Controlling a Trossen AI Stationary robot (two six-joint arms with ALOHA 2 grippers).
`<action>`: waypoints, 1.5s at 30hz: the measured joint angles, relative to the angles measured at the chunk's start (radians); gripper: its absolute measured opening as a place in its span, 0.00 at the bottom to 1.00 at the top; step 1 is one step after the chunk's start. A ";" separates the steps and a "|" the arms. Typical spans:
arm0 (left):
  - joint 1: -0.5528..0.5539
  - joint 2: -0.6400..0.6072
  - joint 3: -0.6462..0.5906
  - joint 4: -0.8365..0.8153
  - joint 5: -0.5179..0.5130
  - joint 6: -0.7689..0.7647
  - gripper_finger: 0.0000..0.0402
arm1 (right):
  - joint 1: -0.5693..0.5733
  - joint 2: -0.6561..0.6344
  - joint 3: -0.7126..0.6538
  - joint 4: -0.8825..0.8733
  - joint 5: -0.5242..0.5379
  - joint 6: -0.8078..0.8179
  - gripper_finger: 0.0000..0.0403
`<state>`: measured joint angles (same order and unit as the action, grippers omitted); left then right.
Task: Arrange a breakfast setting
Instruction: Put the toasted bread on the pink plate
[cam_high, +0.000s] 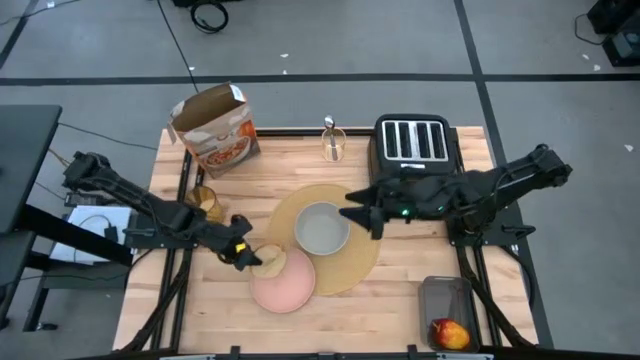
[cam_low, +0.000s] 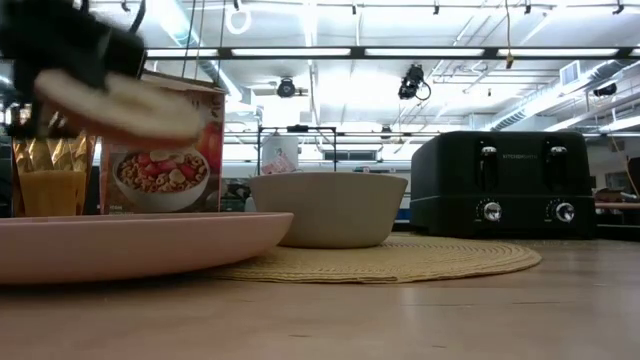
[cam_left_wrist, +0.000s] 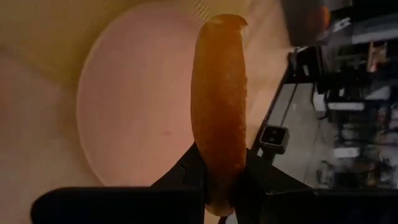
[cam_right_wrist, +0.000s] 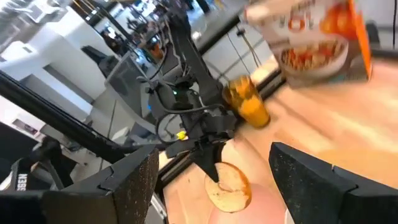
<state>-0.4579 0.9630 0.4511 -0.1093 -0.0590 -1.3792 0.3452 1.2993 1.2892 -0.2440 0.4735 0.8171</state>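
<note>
My left gripper (cam_high: 243, 256) is shut on the toast slice (cam_high: 270, 260), above the left rim of the pink plate (cam_high: 285, 282). The plate lies at the near-left edge of the round tan placemat (cam_high: 350, 262), which carries the grey bowl (cam_high: 322, 228). My right gripper (cam_high: 360, 216) hangs open and empty just right of the bowl. The amber tumbler (cam_high: 205, 200) stands left of the mat. A spoon (cam_high: 329, 126) stands in a small glass at the far edge. The red apple (cam_high: 450, 333) lies in a grey tray at the near right. My left gripper pinches the toast's two flat faces between its two fingers (cam_left_wrist: 189, 177), at the edge nearest the arm (cam_left_wrist: 219, 186). The fingers come from the table's left, slanting a little down. The toast sticks out past the fingertips, lying roughly flat (cam_low: 120, 105) and lifted clear of the plate (cam_low: 130, 245).
The black toaster (cam_high: 413, 140) stands at the far right, behind my right arm. The orange cereal box (cam_high: 215, 128) stands open at the far left. The grey tray (cam_high: 446, 297) is at the near right corner. Bare wood shows along the near edge.
</note>
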 joint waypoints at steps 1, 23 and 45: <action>-0.018 0.009 -0.020 0.020 -0.019 -0.037 0.12 | 0.004 0.017 0.000 0.003 0.002 0.023 0.77; -0.212 0.368 0.004 0.297 -0.272 -0.162 0.12 | 0.052 0.258 -0.001 0.084 -0.060 0.170 0.77; -0.213 0.429 0.008 0.386 -0.289 -0.098 0.37 | 0.043 0.198 -0.001 0.110 -0.148 0.044 0.77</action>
<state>-0.6706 1.3918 0.4595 0.2768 -0.3481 -1.4768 0.3878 1.4974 1.2884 -0.1338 0.3257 0.8613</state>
